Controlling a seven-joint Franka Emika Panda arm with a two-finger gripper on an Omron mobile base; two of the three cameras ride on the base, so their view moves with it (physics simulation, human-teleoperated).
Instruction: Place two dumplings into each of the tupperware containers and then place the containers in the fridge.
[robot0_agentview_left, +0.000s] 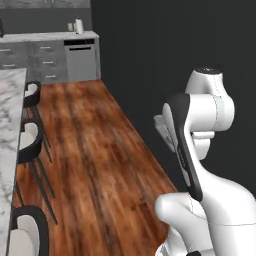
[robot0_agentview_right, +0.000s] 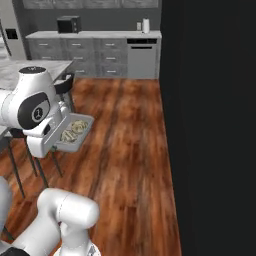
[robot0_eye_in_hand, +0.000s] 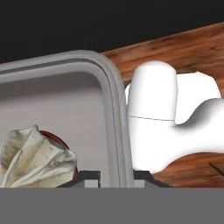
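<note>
Okay, I'm seeing the end effector (robot0_eye_in_hand: 113, 177) clamping the rim of a tupperware container (robot0_agentview_right: 75, 133), one finger on each side of the wall in the hand view. I'm reading the tray as carried in the air over the wood floor (robot0_agentview_right: 125, 135), held out from the hand at roughly level.

Dumplings (robot0_agentview_right: 71, 131) are sitting inside the tray; I'm counting two pale lumps in the right base view, close together. In the hand view one dumpling (robot0_eye_in_hand: 33, 157) is showing at the lower left of the picture, just beside the finger, with a dark brown patch (robot0_eye_in_hand: 52, 139) peeking out behind it. I can't tell what that patch is.

Left base view is giving me the arm in the lower right with just a grey edge of the tray (robot0_agentview_left: 162, 127) sticking out past the upper link, in front of a tall dark panel (robot0_agentview_left: 150, 60). The same dark surface is filling the right side of the right base view.

I'm also picking up a marble counter (robot0_agentview_left: 10, 115) on the left with dark stools (robot0_agentview_left: 30, 140) tucked along it, grey cabinets (robot0_agentview_right: 95, 52) along the back wall, and a dishwasher (robot0_agentview_right: 142, 59) at their right end. A black microwave (robot0_agentview_right: 68, 24) is sitting on that back counter, with a white jar (robot0_agentview_right: 145, 25) further right.
</note>
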